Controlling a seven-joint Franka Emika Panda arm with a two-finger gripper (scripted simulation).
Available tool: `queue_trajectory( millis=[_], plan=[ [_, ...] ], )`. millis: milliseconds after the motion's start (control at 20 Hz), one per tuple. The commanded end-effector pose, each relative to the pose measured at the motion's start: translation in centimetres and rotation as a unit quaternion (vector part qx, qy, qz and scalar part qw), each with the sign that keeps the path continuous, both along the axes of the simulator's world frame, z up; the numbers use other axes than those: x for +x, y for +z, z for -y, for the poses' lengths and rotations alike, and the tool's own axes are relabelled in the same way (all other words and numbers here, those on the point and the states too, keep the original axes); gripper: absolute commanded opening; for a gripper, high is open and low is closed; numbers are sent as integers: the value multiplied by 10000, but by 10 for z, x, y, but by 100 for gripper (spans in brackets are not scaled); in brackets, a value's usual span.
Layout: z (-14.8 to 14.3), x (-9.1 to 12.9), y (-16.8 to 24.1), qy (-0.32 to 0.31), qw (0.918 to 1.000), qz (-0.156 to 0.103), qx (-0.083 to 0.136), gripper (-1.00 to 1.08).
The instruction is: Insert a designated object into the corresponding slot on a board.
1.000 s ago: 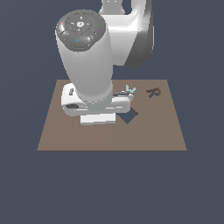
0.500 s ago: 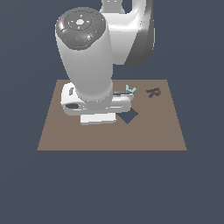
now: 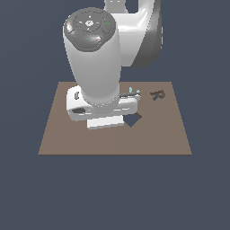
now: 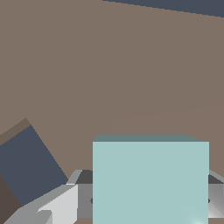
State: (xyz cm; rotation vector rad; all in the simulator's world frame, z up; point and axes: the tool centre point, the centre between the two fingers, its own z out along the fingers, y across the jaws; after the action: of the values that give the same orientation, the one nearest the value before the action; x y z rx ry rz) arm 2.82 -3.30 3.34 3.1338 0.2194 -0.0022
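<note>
Block in my grip, slot off to one side

My pincer [image 4: 148, 205] clamps the teal block [image 4: 150, 179] above the board [image 3: 157, 134]; its edges look unaligned with the diamond slot [image 4: 26, 168], so it may jam.

I see flat, even, moderately dim light in both views. A soft glossy highlight sits on the arm [image 3: 96, 58]. The teal block [image 4: 151, 181] carries a faint bright patch at one lower corner. Edges look slightly soft and pixelated, without lens distortion.
</note>
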Motion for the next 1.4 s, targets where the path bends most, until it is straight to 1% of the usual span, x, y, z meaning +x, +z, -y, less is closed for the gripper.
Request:
queue_trajectory(
  millis=[0, 150, 300, 550, 750, 900, 1050, 1200, 1350],
  plan=[
    [-7, 1, 1, 232, 9997, 5, 1, -100],
    [-19, 3, 2, 617, 9981, 5, 0, -100],
    [-34, 2, 3, 1101, 9939, 5, 0, -100],
    [-60, -2, 5, 1961, 9806, 5, 0, -100],
    [-75, -6, 6, 2458, 9693, 4, 0, -100],
    [-82, -10, 7, 2717, 9624, 3, 0, -100],
    [-87, -12, 7, 2879, 9577, 2, 1, -100],
    [-89, -13, 7, 2944, 9557, 2, 1, -100],
    [-89, -14, 7, 2930, 9561, -2, 3, -100]
  ],
)
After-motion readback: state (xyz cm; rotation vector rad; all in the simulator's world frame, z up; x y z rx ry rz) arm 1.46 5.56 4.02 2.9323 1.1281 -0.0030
